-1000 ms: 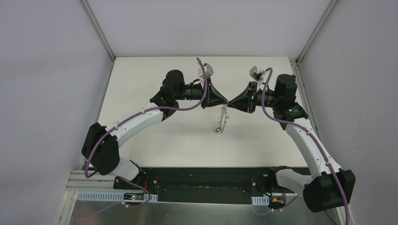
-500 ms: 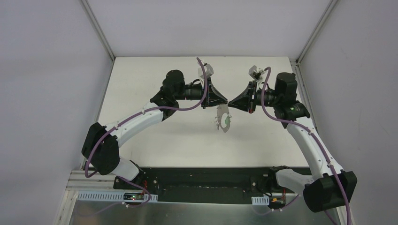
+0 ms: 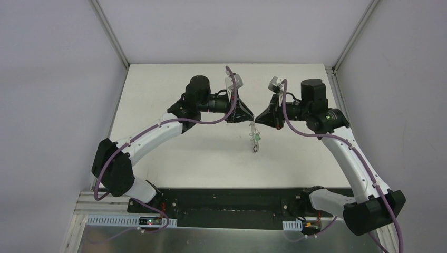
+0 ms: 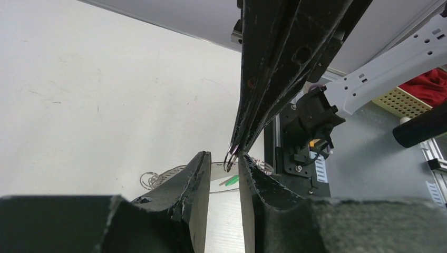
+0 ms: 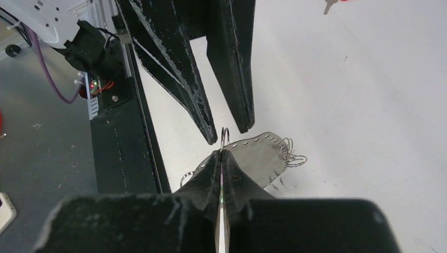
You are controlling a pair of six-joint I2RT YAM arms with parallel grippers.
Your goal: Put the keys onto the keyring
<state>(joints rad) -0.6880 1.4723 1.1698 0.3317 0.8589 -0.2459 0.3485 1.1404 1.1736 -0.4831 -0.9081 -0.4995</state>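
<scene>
The left gripper and the right gripper are held tip to tip above the middle of the table, well clear of its surface. The left gripper's fingers are seen parted, with an open gap between them and nothing gripped. The right gripper's fingers are pressed flat together, clamped on a small ring of wire. The small ring of wire is seen projecting from the right fingertips, and it lies in the gap between the left gripper's parted tips; whether it touches either of them cannot be told.

The keyring is hung below the two grippers, off the table, and is seen almost edge-on from above. Small wire loops are carried along its rim. A green key is seen against the hanging keyring; how it is attached cannot be made out. In the right wrist view a key with a red head is seen lying on the table, well apart from the keyring
</scene>
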